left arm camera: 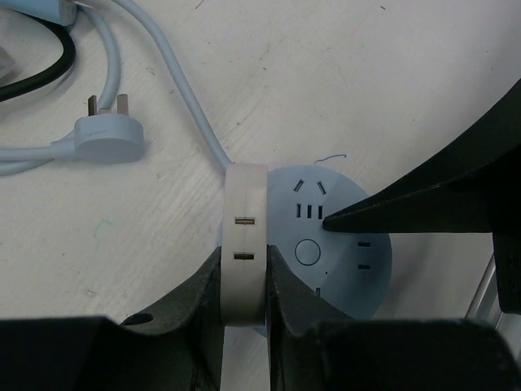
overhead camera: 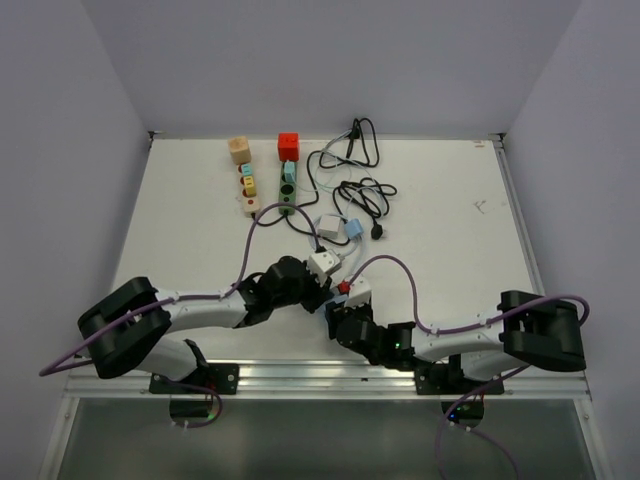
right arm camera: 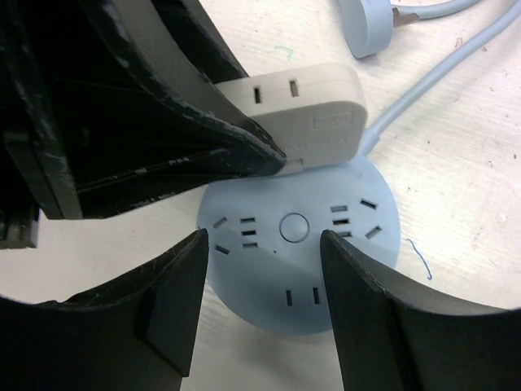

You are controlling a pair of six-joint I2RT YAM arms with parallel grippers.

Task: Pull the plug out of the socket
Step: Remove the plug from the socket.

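One plug [left arm camera: 244, 212] sits pinched in the left tool [left arm camera: 244, 285], upon the socket [left arm camera: 342, 273].

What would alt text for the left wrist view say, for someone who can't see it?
The black left gripper clamps a white rectangular plug standing in a round pale blue socket hub on a white table. Another black finger reaches over the hub from the right, and a loose pale blue three-pin plug lies at upper left.

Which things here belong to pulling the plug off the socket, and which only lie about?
Job: white rectangular plastic plug; round pale blue plastic socket.
Lying about: loose pale blue three-pin plug; tangled black cables; red cube; beige wooden block.
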